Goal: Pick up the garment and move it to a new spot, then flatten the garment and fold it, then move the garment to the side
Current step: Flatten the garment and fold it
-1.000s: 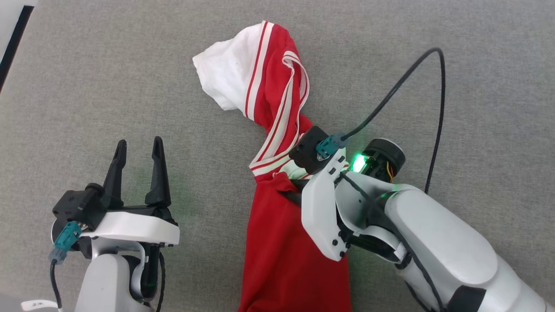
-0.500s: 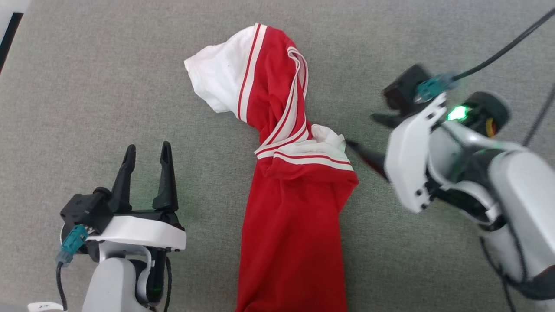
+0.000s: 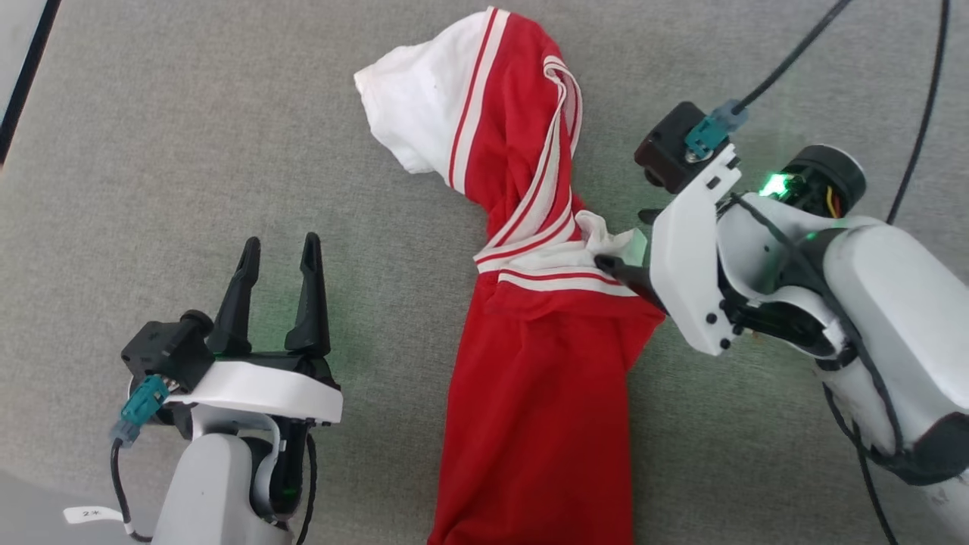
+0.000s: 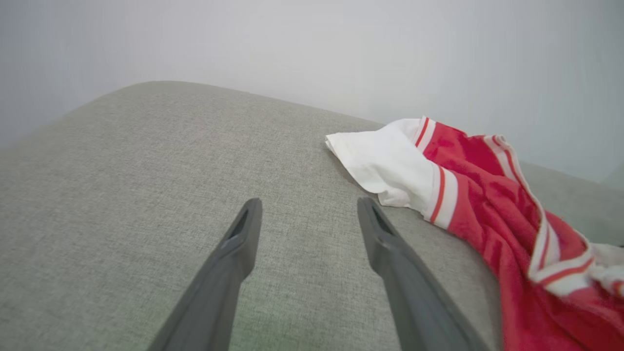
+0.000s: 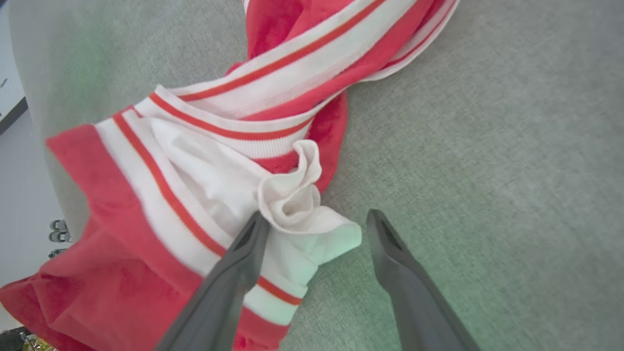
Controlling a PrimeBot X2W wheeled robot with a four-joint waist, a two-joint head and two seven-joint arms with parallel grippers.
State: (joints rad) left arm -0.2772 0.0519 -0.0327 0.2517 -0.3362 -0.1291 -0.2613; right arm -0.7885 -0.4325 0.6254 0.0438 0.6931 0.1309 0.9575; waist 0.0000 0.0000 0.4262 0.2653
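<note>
Your red jersey [image 3: 537,378] lies twisted into a long bundle on the grey cloth surface [image 3: 151,151], between the two grippers; your right gripper [image 5: 317,222] stands wide open with the crumpled white sleeve edge between its fingers, unclamped, and your left gripper [image 3: 280,246] is wide open and empty, off to the side

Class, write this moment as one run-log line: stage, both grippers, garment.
stage: garment lying twisted on grey surface, unflattened | left gripper: open, clear of garment | right gripper: open, white fold between fingers
</note>
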